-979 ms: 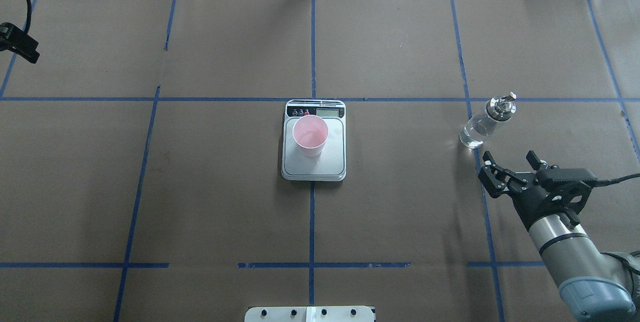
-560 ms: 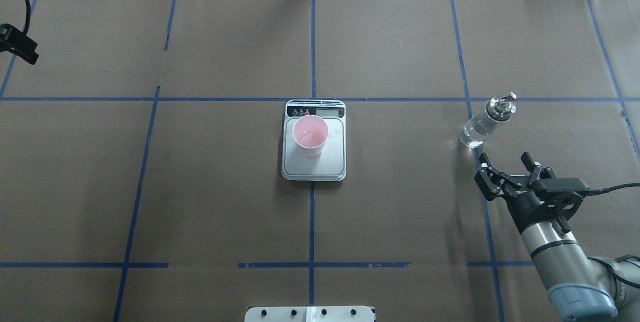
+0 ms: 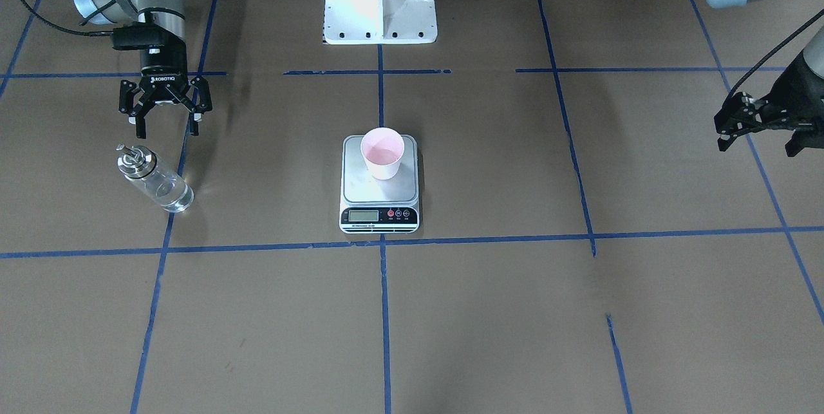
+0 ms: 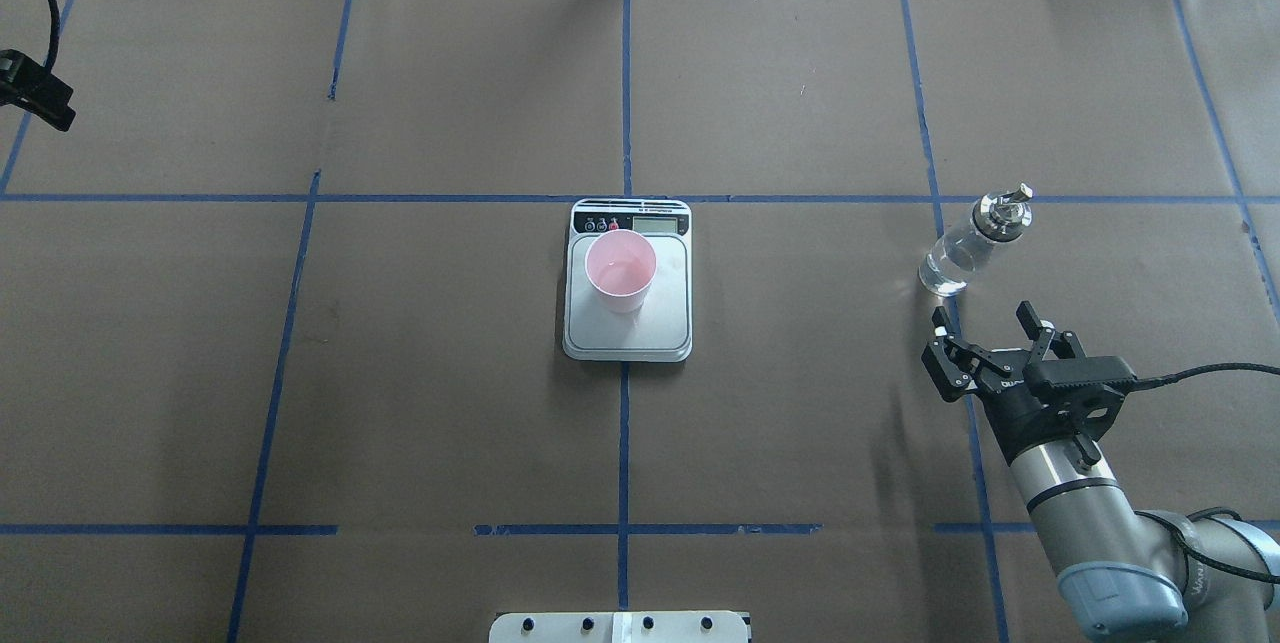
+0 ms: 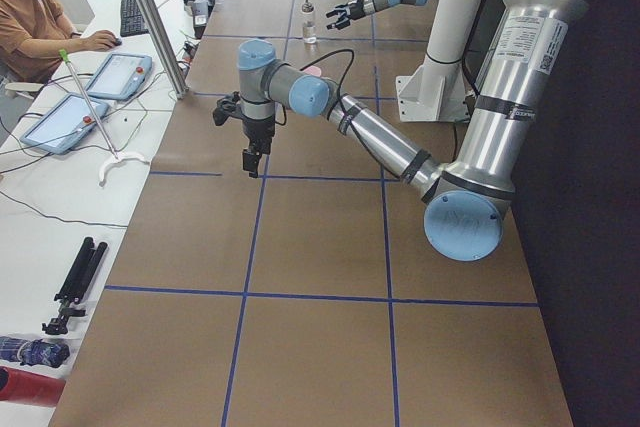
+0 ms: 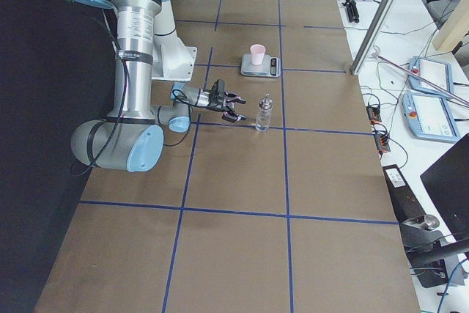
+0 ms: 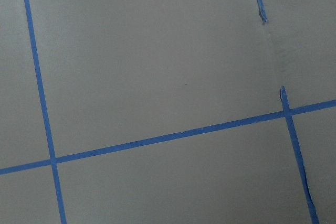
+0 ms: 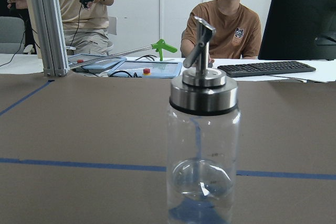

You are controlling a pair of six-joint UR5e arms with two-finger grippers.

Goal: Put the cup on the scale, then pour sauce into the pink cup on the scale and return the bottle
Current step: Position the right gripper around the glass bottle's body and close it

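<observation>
The small clear glass bottle with silver pour spout stands upright just ahead of the right gripper. Its jaws stand apart, empty

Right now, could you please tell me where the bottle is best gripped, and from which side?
Grip the bottle around its glass body, below the metal collar, coming in level from the robot's side, where the open right tool faces it. It stands upright and the body is a cylinder; the spout is thin and angled.
</observation>
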